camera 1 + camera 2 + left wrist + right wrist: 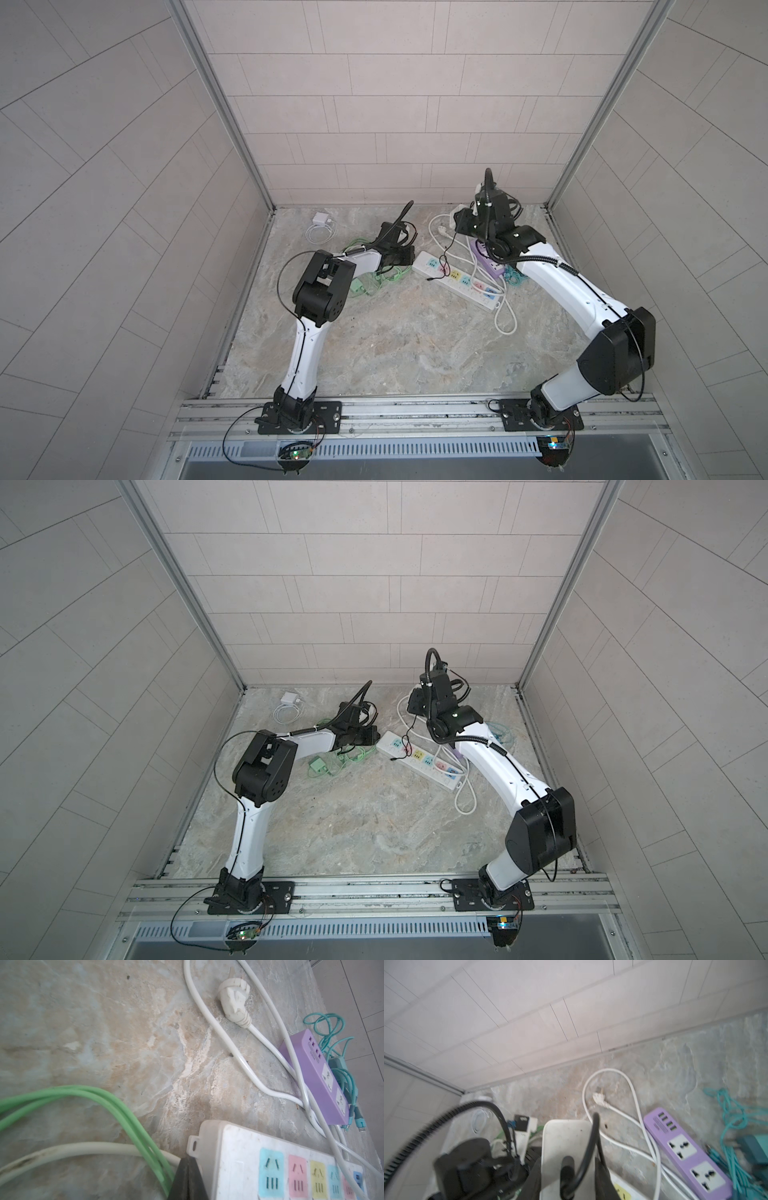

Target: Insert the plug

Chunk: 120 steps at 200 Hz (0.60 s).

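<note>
Your left gripper (pixel 188 1178), pressed together, looks like it's bracing the long white plastic power strip (pixel 234 1147). The right gripper (pixel 568 1184) pinches a white adapter with a thin black cable (pixel 594 1132), its small plug (pixel 429 279) dangling onto the strip.

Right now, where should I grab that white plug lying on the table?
I'd pinch the white plug across its chunky body's two sides, coming down from above. It lies flat on the table, prongs at one end, cord at the other.
</note>
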Motion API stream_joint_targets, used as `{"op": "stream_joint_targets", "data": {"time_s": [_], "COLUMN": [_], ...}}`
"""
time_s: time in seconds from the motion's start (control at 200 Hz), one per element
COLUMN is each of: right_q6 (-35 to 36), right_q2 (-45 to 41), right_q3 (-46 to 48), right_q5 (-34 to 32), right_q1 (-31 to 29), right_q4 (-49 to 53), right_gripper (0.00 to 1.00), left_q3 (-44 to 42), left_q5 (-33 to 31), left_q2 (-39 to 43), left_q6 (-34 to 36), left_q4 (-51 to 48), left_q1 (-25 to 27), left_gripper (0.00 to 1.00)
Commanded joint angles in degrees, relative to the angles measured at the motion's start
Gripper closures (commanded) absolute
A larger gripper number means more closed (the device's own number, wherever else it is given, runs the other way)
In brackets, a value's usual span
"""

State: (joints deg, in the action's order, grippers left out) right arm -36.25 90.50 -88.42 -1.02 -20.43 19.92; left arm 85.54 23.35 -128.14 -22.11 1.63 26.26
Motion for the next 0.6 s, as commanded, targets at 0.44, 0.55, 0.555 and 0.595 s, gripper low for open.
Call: {"op": "stream_joint_targets", "data": {"time_s": [0.44, 0.55, 0.555, 0.595], "right_q6": [1.91, 0.80, 0.69, -0.16], "right_q2": [18.67, 16.43, 16.32, 15.33], "right_q3": [-7.26, -0.92, -0.55, 1.72], "right_q5": [3.13, 0.30, 0.18, -0.89], "right_q1": [-1.19, -3.04, -3.17, -3.89], "right_q4": [-0.20, -0.79, -0.78, -0.72], "right_gripper": [0.75, 0.75, 0.75, 0.75], "left_q3": [-9.11, -9.68, -9.68, -10.14], "left_q5": [2.28, 2.79, 2.81, 3.01], "left_q2": [-1.12, -0.95, -0.96, -0.75], "left_q6": [-0.53, -0.81, -0.82, -0.90], "left_q4": [-9.73, -9.08, -9.05, -8.62], "left_q1": [0.59, 0.55, 0.59, 0.54], "left_gripper": [0.98, 0.98, 0.98, 0.98]}}
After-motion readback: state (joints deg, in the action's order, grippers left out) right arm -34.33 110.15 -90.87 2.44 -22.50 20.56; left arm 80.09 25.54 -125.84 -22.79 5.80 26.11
